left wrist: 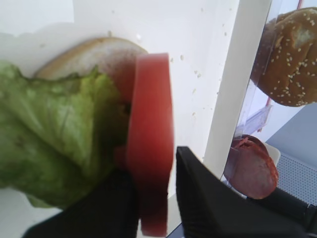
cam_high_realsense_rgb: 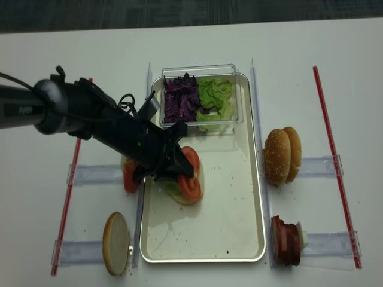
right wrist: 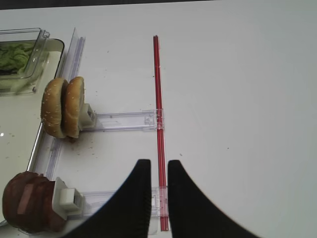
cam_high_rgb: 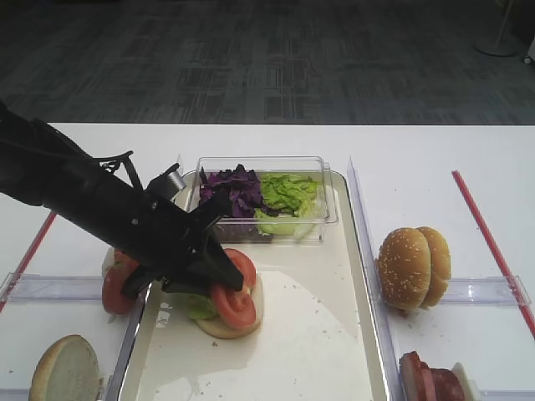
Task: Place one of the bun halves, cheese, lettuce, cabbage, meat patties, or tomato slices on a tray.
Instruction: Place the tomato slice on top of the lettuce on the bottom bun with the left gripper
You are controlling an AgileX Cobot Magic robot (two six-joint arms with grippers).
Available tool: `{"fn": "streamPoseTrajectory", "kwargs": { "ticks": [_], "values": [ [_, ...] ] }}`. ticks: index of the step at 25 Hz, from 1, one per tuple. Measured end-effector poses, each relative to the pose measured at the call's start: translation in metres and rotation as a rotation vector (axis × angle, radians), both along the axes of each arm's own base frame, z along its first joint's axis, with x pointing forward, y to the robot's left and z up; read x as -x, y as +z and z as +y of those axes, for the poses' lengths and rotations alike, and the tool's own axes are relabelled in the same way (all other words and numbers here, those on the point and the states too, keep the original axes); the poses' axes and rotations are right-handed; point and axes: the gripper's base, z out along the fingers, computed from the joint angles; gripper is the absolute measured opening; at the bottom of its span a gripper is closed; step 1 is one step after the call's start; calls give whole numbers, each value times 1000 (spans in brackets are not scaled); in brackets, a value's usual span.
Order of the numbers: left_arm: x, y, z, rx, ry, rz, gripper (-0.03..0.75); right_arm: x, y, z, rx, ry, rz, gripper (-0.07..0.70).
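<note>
Exterior high view: the white tabletop [cam_high_realsense_rgb: 197,42] carries the long silvery-rimmed tray [cam_high_realsense_rgb: 239,239] at its middle, with clear racks on either side of it. The black left arm [cam_high_realsense_rgb: 78,116] reaches in from the left and ends over the near-left part of the tray. A clear plastic box [cam_high_realsense_rgb: 239,89] sits at the tray's far end, holding the cabbage [cam_high_rgb: 230,188] on its left and lettuce [cam_high_rgb: 288,192] on its right.

Two seeded bun halves [cam_high_rgb: 411,267] stand on edge in the rack right of the tray. A pale flat-cut bun half [cam_high_rgb: 65,369] stands in the near-left rack. The meat patties [cam_high_realsense_rgb: 285,241] stand on edge at the near right. More tomato slices [cam_high_rgb: 115,288] stand in the rack just left of the tray.

On the tray floor lies a bun bottom [cam_high_rgb: 230,327] with a lettuce leaf [left wrist: 54,129] on it. The left claw [left wrist: 153,168] is right over it. One tomato slice [left wrist: 148,148] stands on edge between its two fingers and close against both. Whether they press it, I cannot tell.

The right claw [right wrist: 159,166] hangs over bare tabletop beside a red strip [right wrist: 157,89]. Its fingers are nearly together, with nothing between them.
</note>
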Motion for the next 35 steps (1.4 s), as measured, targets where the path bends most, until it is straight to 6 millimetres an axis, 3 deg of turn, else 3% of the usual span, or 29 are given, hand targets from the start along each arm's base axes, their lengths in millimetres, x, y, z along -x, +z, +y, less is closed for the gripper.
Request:
{"fn": "streamPoseTrajectory", "kwargs": {
  "ticks": [9, 35],
  "values": [
    [1, 1, 0, 8, -8, 8, 209, 0, 0, 0, 0, 0, 0, 130],
    [-4, 7, 16, 21, 17, 2, 210, 0, 0, 0, -2, -1, 0, 130]
  ]
}}
